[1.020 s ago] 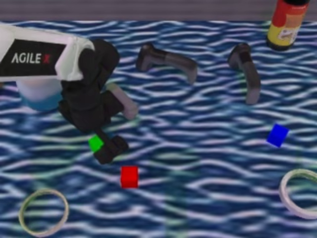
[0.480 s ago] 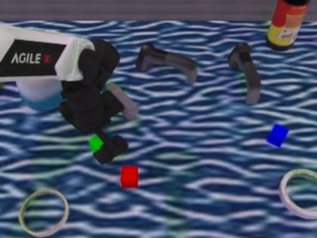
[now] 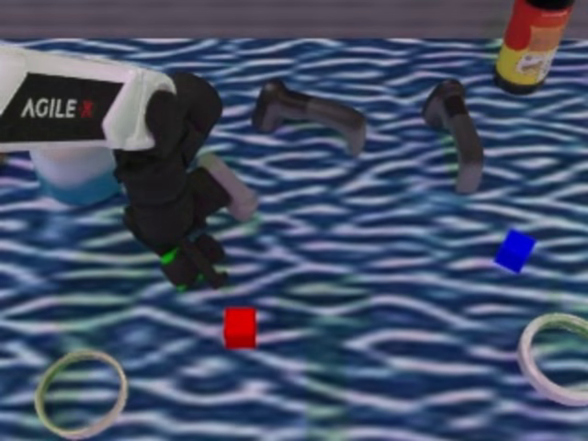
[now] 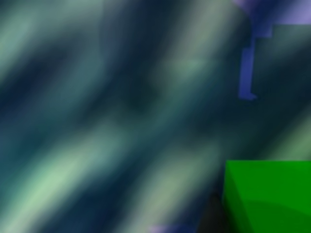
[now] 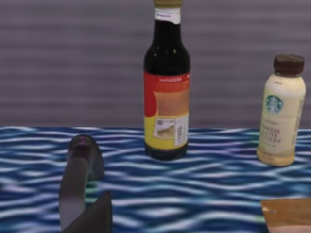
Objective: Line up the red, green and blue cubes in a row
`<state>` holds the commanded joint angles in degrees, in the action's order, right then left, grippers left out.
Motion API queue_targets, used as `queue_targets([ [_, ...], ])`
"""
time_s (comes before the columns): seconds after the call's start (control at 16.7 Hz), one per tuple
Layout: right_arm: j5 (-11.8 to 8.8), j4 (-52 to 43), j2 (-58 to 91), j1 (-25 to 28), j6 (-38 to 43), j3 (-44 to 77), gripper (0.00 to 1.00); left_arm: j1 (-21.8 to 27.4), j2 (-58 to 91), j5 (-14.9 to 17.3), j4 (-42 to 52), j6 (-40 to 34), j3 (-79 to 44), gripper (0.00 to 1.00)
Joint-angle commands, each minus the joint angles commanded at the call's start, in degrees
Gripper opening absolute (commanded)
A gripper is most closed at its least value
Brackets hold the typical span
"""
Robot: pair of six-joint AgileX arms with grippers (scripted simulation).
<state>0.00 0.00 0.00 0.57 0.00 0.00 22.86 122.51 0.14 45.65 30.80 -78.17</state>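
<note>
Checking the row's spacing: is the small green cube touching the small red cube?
Apart. The top view shows patterned tablecloth between the small green cube, under the left gripper, and the small red cube.

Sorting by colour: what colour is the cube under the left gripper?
Green; the cube shows best in the left wrist view, under the left gripper.

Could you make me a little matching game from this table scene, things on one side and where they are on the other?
Things:
1. green cube
2. red cube
3. blue cube
4. sauce bottle

Places:
A. far right corner of the table
B. alone on the right side
C. under the left tool
D. on the cloth just right of the left tool, nearer the front edge

Pairs: 1-C, 2-D, 3-B, 4-A
</note>
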Motion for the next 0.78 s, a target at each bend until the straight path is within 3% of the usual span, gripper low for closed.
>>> queue_targets([
  [0.48, 0.00, 0.00, 0.00, 0.00, 0.00, 0.00, 1.00, 0.00, 0.00, 0.00, 0.00, 0.00, 0.00, 0.00],
  [0.78, 0.00, 0.00, 0.00, 0.00, 0.00, 0.00, 1.00, -0.37, -2.97, 0.59, 5.19, -0.48, -3.20, 0.00],
])
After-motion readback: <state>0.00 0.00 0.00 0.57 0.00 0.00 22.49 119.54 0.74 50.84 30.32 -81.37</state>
